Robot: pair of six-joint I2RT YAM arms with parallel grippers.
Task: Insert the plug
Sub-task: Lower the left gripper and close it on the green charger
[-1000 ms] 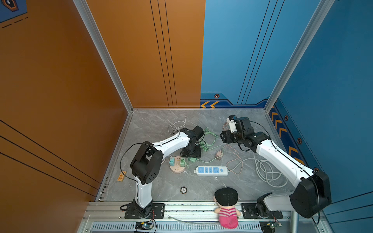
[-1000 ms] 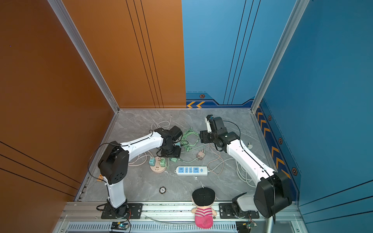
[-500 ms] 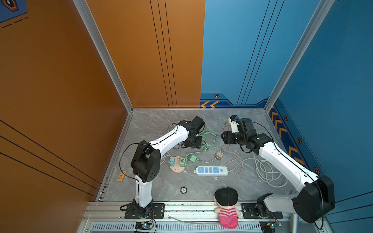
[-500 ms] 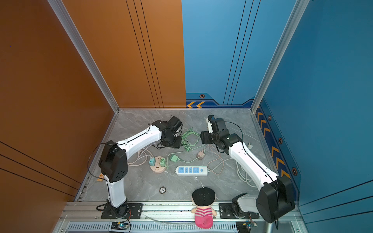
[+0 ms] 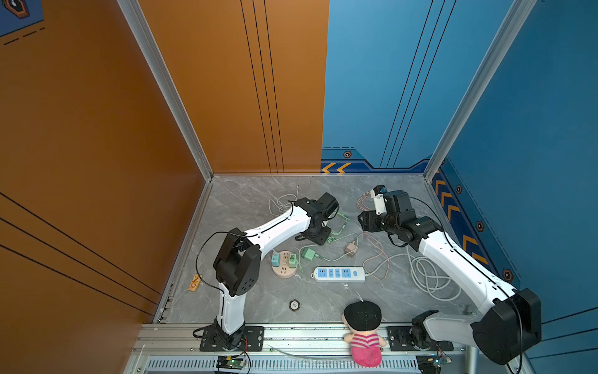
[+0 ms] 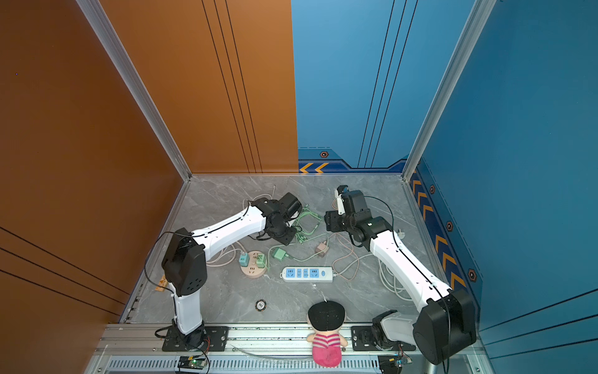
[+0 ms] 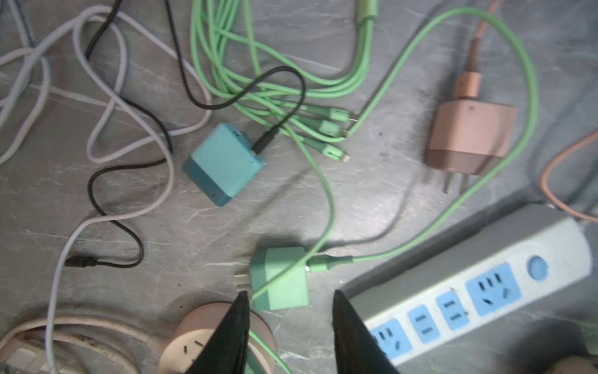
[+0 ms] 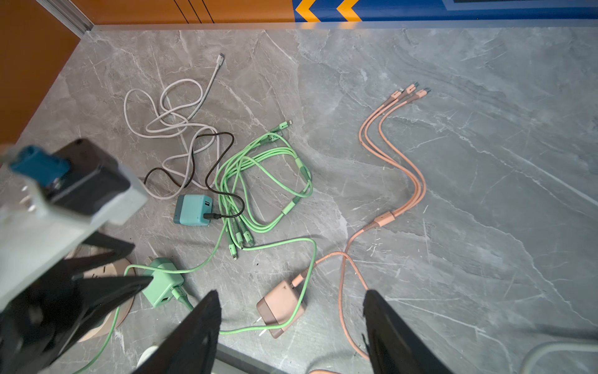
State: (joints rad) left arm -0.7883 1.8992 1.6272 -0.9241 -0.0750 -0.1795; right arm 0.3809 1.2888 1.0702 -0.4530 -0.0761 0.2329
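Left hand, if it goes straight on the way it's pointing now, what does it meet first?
Probably the green charger: in the left wrist view it lies just ahead of the left hand, in line with its gap, though the depth is unclear.

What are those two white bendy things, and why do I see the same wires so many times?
They are robot arms, a left arm and a right arm, bolted to the front of a grey table. Two pictures look down from above. The other two come from little cameras on the wrists, so you see the black fingers up close.

The left gripper and the right gripper are pincers. Both are open and hold nothing.

On the table lie a green charger, a pink charger, a teal charger, green cables, a white power strip and a round socket with small plugs in it. A doll sits in front.
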